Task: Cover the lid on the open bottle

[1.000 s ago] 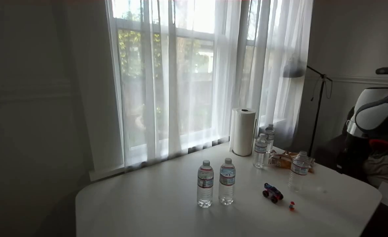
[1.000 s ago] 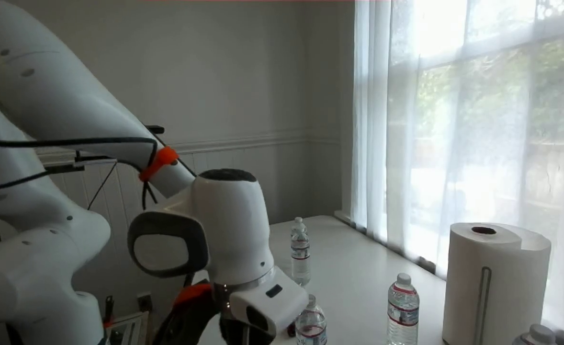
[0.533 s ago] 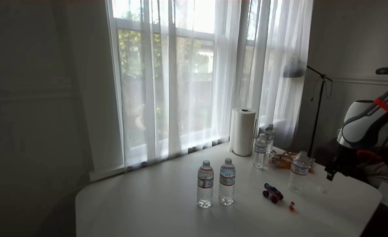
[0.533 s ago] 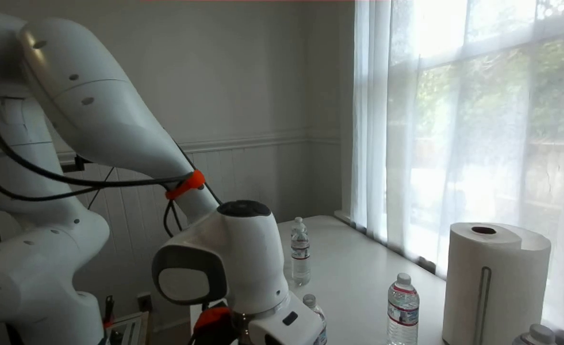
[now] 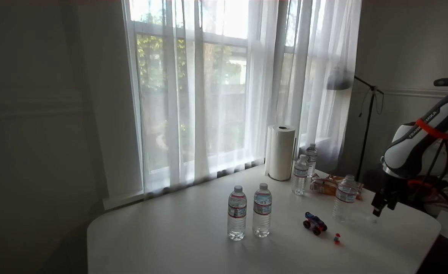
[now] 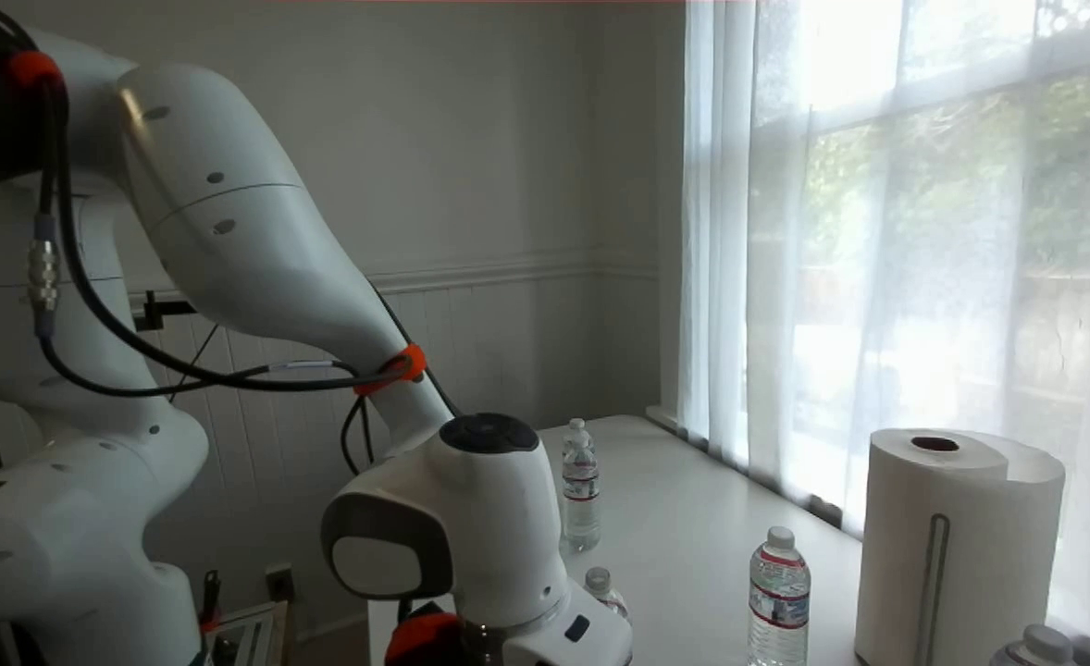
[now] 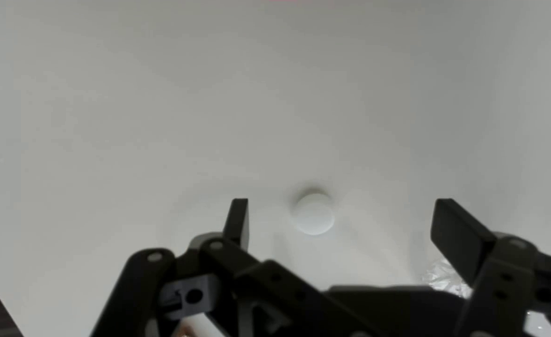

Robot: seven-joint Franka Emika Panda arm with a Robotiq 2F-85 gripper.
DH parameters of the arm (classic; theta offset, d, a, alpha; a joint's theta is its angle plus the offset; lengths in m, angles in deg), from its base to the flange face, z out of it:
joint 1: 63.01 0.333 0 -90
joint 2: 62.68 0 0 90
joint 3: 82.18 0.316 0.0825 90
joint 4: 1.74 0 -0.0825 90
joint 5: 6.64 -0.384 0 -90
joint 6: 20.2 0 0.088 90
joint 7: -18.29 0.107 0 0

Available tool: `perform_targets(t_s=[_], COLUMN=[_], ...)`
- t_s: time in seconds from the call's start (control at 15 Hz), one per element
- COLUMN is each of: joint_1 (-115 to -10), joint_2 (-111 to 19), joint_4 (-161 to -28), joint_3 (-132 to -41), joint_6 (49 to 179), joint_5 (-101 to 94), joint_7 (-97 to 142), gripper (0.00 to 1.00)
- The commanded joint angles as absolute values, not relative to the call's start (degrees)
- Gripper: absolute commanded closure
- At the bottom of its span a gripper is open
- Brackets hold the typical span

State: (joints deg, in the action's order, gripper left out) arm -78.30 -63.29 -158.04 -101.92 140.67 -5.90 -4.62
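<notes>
A small white lid [image 7: 314, 214] lies on the white table, between the open fingers in the wrist view and closer to the left one. In an exterior view it is a faint pale spot [image 5: 371, 219] just below the fingertips. My gripper [image 7: 341, 206] is open and empty, pointing down above the lid; it also shows in an exterior view [image 5: 384, 209]. A clear water bottle [image 5: 345, 199] stands upright beside the gripper, seemingly without a cap. In an exterior view the arm partly hides that bottle [image 6: 603, 594]. Its edge shows behind the right finger in the wrist view [image 7: 441, 278].
Two capped bottles [image 5: 237, 213] stand mid-table. Two more bottles [image 5: 300, 177] stand by the paper towel roll [image 5: 281, 154]. A brown snack package [image 5: 324, 185] lies behind the open bottle. A toy truck [image 5: 315, 223] and a small figure [image 5: 337, 238] are nearby.
The arm has moved in over the table, leftward in one exterior view and rightward and down in another. The gripper has come above the lid. The bottles and toys have not moved.
</notes>
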Motion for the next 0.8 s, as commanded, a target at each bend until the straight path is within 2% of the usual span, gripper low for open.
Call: perform_targets(t_s=[0.0,0.73], joint_1=[-79.12,-79.73], joint_2=[-63.4,-55.19], joint_4=[-158.05,-153.1], joint_3=[-101.16,-100.42], joint_6=[140.55,143.31], joint_5=[-5.65,-1.81], joint_7=[-4.36,-5.47], gripper=[0.0,0.0])
